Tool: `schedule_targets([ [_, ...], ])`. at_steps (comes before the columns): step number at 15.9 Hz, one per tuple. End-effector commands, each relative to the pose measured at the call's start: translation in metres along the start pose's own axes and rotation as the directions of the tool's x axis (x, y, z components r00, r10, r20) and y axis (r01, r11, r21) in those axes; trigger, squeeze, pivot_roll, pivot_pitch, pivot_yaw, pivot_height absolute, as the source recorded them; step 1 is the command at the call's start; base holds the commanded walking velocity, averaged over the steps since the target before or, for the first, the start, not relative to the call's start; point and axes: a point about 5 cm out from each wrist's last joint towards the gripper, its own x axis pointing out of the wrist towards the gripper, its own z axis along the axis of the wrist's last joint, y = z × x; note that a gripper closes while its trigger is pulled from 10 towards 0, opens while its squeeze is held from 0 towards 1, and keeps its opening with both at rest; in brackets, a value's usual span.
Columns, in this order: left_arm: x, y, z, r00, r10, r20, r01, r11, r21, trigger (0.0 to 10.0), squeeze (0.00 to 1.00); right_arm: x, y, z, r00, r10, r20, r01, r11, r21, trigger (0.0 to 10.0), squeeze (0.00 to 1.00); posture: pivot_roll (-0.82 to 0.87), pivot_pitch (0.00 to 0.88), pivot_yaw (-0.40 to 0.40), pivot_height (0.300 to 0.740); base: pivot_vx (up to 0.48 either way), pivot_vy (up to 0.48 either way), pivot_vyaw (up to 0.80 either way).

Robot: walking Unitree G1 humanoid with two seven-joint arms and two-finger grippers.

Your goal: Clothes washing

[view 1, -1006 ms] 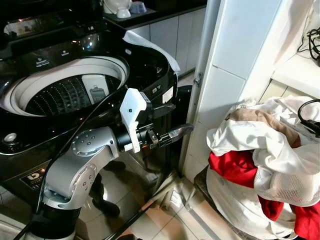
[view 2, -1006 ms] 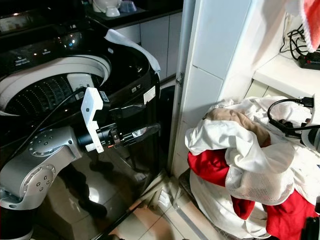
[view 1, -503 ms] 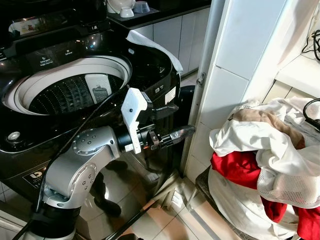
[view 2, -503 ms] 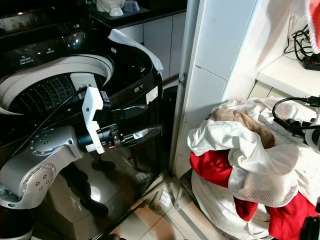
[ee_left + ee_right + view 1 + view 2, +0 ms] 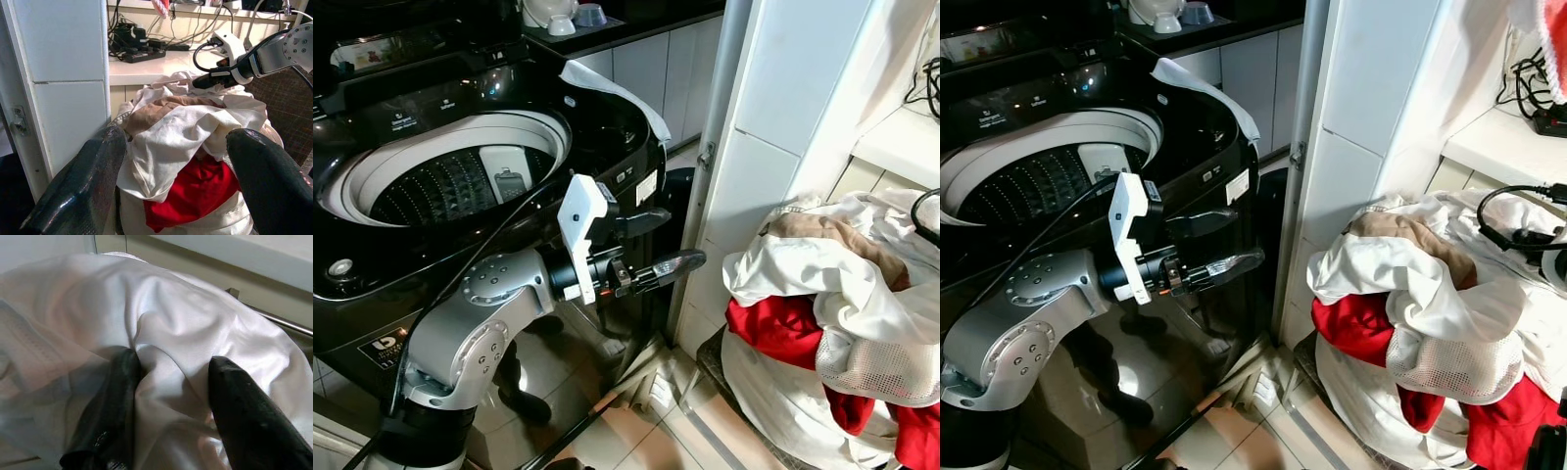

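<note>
Room: tiled laundry corner, with a white pillar [image 5: 773,147] standing between the machine and the clothes.
Washing machine [image 5: 460,176]: black top-loader on my left, lid up, drum [image 5: 440,186] open; I cannot make out any clothes inside.
Laundry pile [image 5: 832,294]: heaped on my right, beside the pillar; white, red and tan garments and a white mesh piece, well apart from the drum.
Left tool [image 5: 656,245]: held out in front of the machine, pointing towards the pile, fingers spread wide, holding nothing.
Right tool [image 5: 208,78]: at the top of the pile, its two black fingers [image 5: 107,406] parted and pressed into a fold of white cloth [image 5: 171,342], not yet pinched together.
Step in hand: by my judgement, picking a garment from the pile, the start of loading.
Next move: closing my right tool firmly on that white fold, lifting it free of the other clothes, then carrying it past the pillar to the drum.
Risk: neighbouring garments may drag up with it.
</note>
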Motion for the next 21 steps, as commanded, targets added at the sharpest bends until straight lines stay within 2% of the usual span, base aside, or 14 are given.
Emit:
schedule_targets([
  [1, 0.002, 0.000, 0.003, 1.000, -0.006, 0.003, 0.006, 1.000, 0.015, 10.0, 0.00, -0.003, -0.003, 0.001, 1.000, -0.002, 0.016, 0.001, 1.000, 0.025, 0.0, 0.00, -0.02, 0.000, 0.033, 0.740, 0.000, 0.000, 0.00],
  [10, 0.000, 0.001, 0.006, 1.000, 0.000, 0.003, 0.000, 1.000, 0.016, 10.0, 0.00, -0.009, -0.001, 0.004, 0.999, 0.019, 0.045, -0.021, 0.998, 0.053, 0.0, 0.00, -0.01, 0.000, 0.042, 0.740, 0.000, 0.000, 0.00],
  [12, -0.002, 0.005, 0.012, 0.999, 0.033, 0.038, -0.034, 0.999, 0.028, 10.0, 0.00, -0.022, -0.006, 0.026, 0.993, 0.005, 0.119, -0.008, 1.000, 0.030, 0.0, 0.00, 0.00, 0.000, 0.038, 0.740, 0.000, 0.000, 0.00],
  [14, -0.005, 0.013, 0.017, 0.994, 0.087, 0.069, -0.090, 0.995, 0.034, 10.0, 0.00, -0.049, -0.010, 0.061, 0.972, 0.039, 0.230, -0.035, 0.999, -0.022, 0.0, 0.00, 0.01, 0.000, 0.044, 0.740, 0.000, 0.000, 0.00],
  [15, -0.005, 0.015, 0.018, 0.993, 0.097, 0.074, -0.099, 0.994, 0.036, 10.0, 0.00, -0.054, -0.010, 0.067, 0.967, 0.049, 0.250, -0.043, 0.999, -0.031, 0.0, 0.00, 0.01, 0.000, 0.044, 0.740, 0.000, 0.000, 0.00],
  [16, -0.005, 0.021, 0.024, 0.984, 0.143, 0.105, -0.149, 0.988, 0.049, 10.0, 0.00, -0.079, -0.013, 0.094, 0.930, 0.123, 0.345, -0.108, 0.992, -0.063, 0.0, 0.00, 0.01, 0.000, 0.041, 0.740, 0.000, 0.000, 0.00],
  [18, -0.006, 0.024, 0.029, 0.974, 0.180, 0.137, -0.188, 0.981, 0.050, 10.0, 0.00, -0.098, -0.011, 0.113, 0.888, 0.197, 0.416, -0.166, 0.980, -0.108, 0.0, 0.00, 0.02, 0.000, 0.034, 0.740, 0.000, 0.000, 0.00],
  [19, -0.007, 0.028, 0.038, 0.960, 0.216, 0.181, -0.231, 0.971, 0.065, 10.0, 0.00, -0.124, 0.001, 0.137, 0.788, 0.355, 0.503, -0.325, 0.934, -0.149, 0.0, 0.00, 0.02, 0.000, 0.034, 0.740, 0.000, 0.000, 0.00],
  [21, -0.006, 0.036, 0.059, 0.925, 0.267, 0.271, -0.300, 0.950, 0.090, 10.0, 0.00, -0.152, 0.027, 0.167, 0.612, 0.521, 0.594, -0.515, 0.833, -0.200, 0.0, 0.00, 0.01, 0.000, 0.034, 0.740, 0.000, 0.000, 0.00],
])
